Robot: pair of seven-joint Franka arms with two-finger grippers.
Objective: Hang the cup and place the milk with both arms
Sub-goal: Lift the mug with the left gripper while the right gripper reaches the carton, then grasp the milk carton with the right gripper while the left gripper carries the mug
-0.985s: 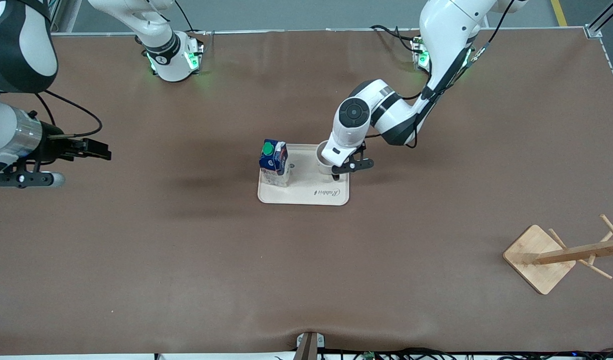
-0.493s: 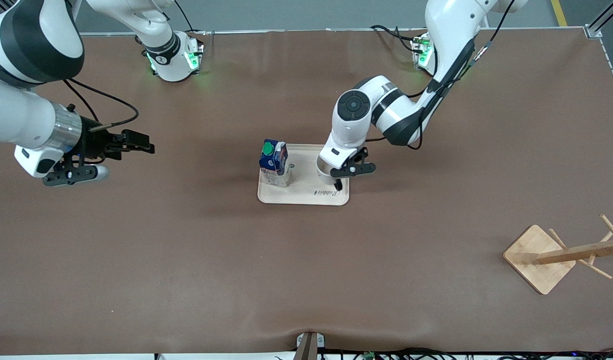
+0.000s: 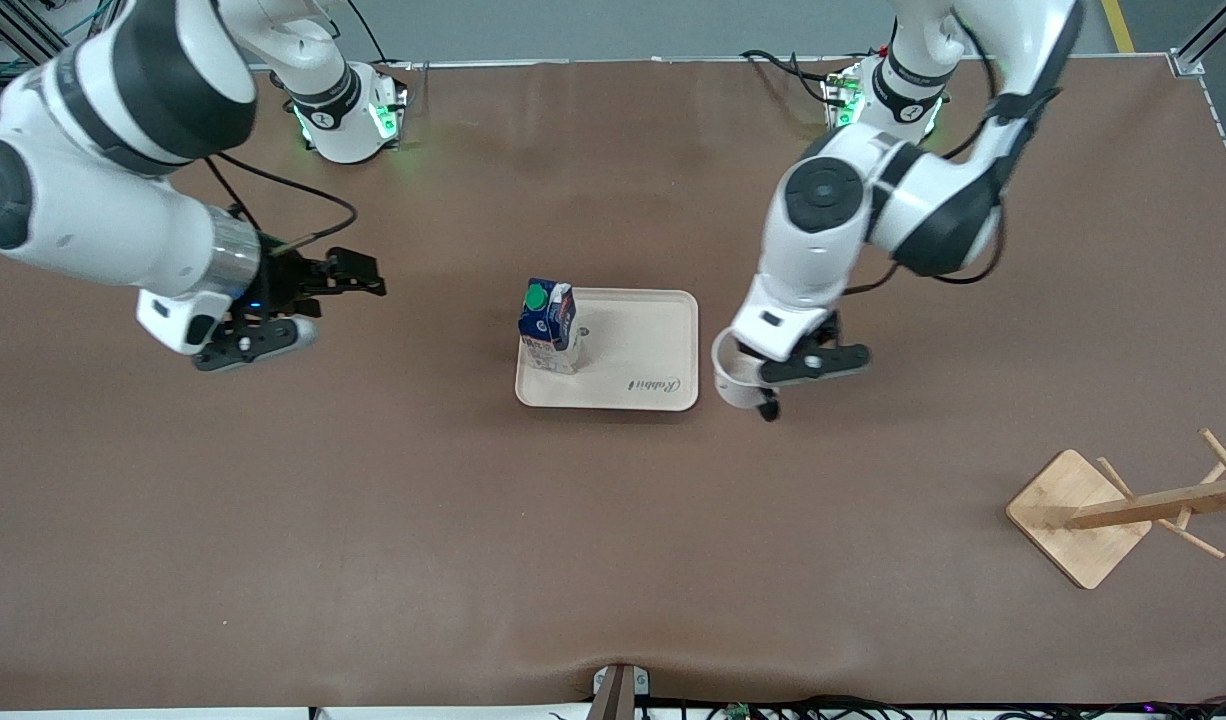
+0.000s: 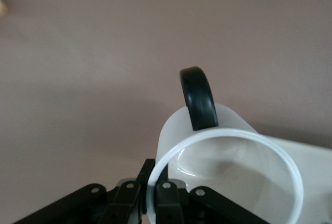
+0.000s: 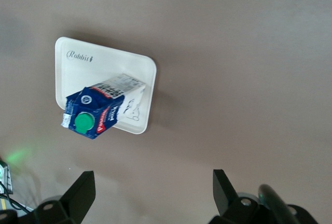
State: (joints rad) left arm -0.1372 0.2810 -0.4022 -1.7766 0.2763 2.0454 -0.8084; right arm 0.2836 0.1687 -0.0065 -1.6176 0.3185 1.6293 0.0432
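Front view, going from the right arm's end of the table to the left arm's end. You see the right gripper (image 3: 358, 278) up over bare table (image 3: 373, 520), between the right arm's end and the tray (image 3: 633, 350). Right wrist view: its fingers (image 5: 78, 195) stand wide apart w/ nothing between them. Next you meet the milk (image 3: 550, 325), upright on the tray at the edge toward the right arm's end; green cap on top, red label on its side. It also shows in the right wrist view (image 5: 104, 109). The rest of the tray is bare apart from its script logo. Just past the tray edge toward the left arm's end, the left gripper (image 3: 768, 385) holds the cup (image 3: 730, 375) in the air over the table. Left wrist view: fingers (image 4: 163, 193) pinch the cup (image 4: 228, 167) by its rim, black handle away from the gripper. The wooden cup rack (image 3: 1113, 510) lies well apart, near the left arm's end and nearer the front camera.
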